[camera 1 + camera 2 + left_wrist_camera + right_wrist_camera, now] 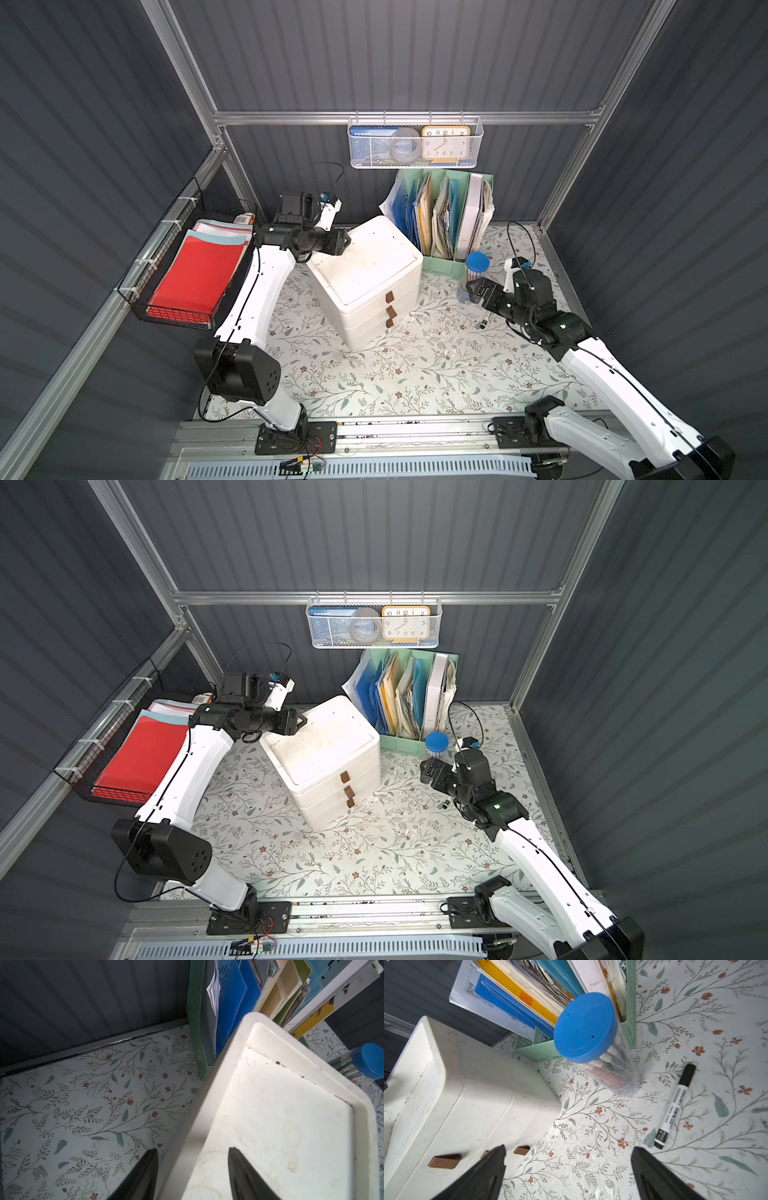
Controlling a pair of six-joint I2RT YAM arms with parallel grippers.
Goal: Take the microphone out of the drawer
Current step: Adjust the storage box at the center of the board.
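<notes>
Right wrist, unlike left: drawer handles [445, 1160]

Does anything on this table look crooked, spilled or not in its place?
The white drawer unit stands turned at an angle to the back wall, not square like the green file rack. A black marker lies loose on the table near the blue-lidded jar. Nothing looks spilled.

Three shut fronts on the drawer unit [365, 270] hide whatever lies inside.
</notes>
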